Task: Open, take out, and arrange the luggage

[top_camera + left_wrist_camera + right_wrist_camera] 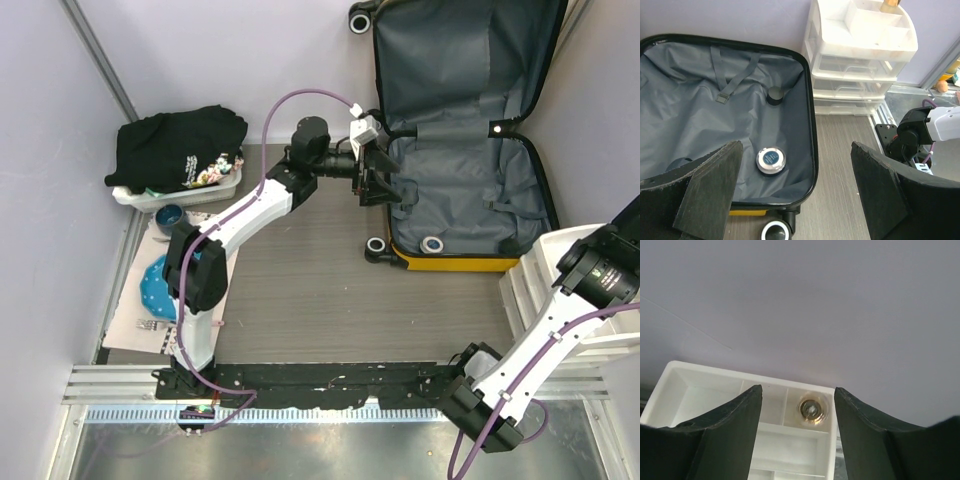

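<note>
Luggage (460, 150) is lying open at the far right of the table (300, 290), just beside the left claw (797, 150), which is hovering wide and empty to the left of a round tin (771, 160) on the grey lining (690, 110). The right claw (797, 395) is hanging parted and empty over a white tray (700, 390). Judging by its hard case, it is looking stiff and bulky, best gripped at its black rim (813, 125).

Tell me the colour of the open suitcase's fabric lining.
The fabric lining is dark grey; left wrist view.
</note>
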Controlling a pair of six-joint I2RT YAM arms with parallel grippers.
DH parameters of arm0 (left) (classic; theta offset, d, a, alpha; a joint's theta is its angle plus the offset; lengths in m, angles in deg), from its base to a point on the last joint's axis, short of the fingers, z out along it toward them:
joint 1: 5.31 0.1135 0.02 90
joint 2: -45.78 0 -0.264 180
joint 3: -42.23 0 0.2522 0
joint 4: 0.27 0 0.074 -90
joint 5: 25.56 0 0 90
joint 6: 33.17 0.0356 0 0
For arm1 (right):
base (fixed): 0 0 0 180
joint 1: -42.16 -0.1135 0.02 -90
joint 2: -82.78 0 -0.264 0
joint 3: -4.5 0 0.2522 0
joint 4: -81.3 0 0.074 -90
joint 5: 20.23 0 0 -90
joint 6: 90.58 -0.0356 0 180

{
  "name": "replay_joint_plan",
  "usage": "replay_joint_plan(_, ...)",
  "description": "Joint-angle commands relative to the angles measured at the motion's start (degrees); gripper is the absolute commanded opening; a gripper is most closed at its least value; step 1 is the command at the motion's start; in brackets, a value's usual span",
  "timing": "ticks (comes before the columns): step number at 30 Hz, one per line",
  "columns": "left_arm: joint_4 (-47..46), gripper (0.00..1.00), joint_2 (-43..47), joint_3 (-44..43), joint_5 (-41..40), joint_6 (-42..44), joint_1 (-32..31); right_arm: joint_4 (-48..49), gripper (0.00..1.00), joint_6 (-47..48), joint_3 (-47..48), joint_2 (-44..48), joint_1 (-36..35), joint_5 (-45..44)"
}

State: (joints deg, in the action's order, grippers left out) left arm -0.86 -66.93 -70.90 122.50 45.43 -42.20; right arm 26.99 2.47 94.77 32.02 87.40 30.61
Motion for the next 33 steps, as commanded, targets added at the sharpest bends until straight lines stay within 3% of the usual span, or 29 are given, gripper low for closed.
replay_joint_plan(1, 4.1, 0.93, -0.9, -4.6, -0.1, 1.9, 0.3, 0.0, 0.66, -0.3, 4.1, -0.6, 0.3, 4.4)
replay_joint_plan(4, 6.8, 0.93, -1.1, -5.0, -0.3, 3.9, 0.4, -4.2, 0.67, 1.6, 7.9, -2.2, 0.3, 16.8)
replay_joint_plan(5, 7.3, 0.93, -1.1, -5.0, -0.7, 4.3, 0.5, -5.7, 0.68, 2.8, 10.6, -2.8, 0.3, 26.0)
replay_joint_plan(7, 8.5, 0.93, -1.0, -4.9, -0.9, 4.3, 0.8, -10.7, 0.68, 3.5, 15.0, -5.5, 0.3, 33.7)
replay_joint_plan(8, 8.9, 0.93, -0.8, -4.7, -1.3, 4.4, 0.9, -12.4, 0.68, 4.8, 16.5, -6.6, 0.2, 42.0)
replay_joint_plan(12, 10.5, 0.93, 0.0, -3.3, -2.0, 4.5, 2.5, -19.6, 0.68, 10.0, 23.3, -14.7, -0.8, 55.3)
replay_joint_plan(15, 12.1, 0.93, 0.5, -2.9, -2.2, 5.2, 4.5, -22.1, 0.68, 12.7, 28.1, -20.9, -6.8, 53.0)
replay_joint_plan(16, 12.8, 0.92, 0.6, -2.8, -2.3, 6.2, 5.6, -23.7, 0.69, 13.9, 30.3, -24.5, -14.8, 51.1)
replay_joint_plan(18, 15.8, 0.92, 1.3, -2.7, -2.4, 8.8, 6.4, -24.7, 0.7, 16.5, 31.7, -27.6, -21.2, 48.7)
replay_joint_plan(19, 16.7, 0.93, 1.5, -2.2, -2.5, 12.9, 7.2, -25.9, 0.71, 20.9, 32.3, -29.0, -24.8, 51.4)
replay_joint_plan(22, 17.4, 0.93, 2.8, 0.3, -3.8, 17.6, 8.6, -29.0, 0.77, 32.6, 32.6, -34.7, -28.8, 54.4)
replay_joint_plan(26, 13.2, 0.93, 2.1, 2.3, -3.9, 15.6, 10.5, -35.5, 0.75, 44.9, 33.5, -46.0, -34.6, 53.6)
replay_joint_plan(33, 9.9, 0.93, -1.4, 1.4, -2.4, 10.2, 12.7, -28.3, 0.67, 55.8, 23.7, -55.6, -41.5, 47.2)
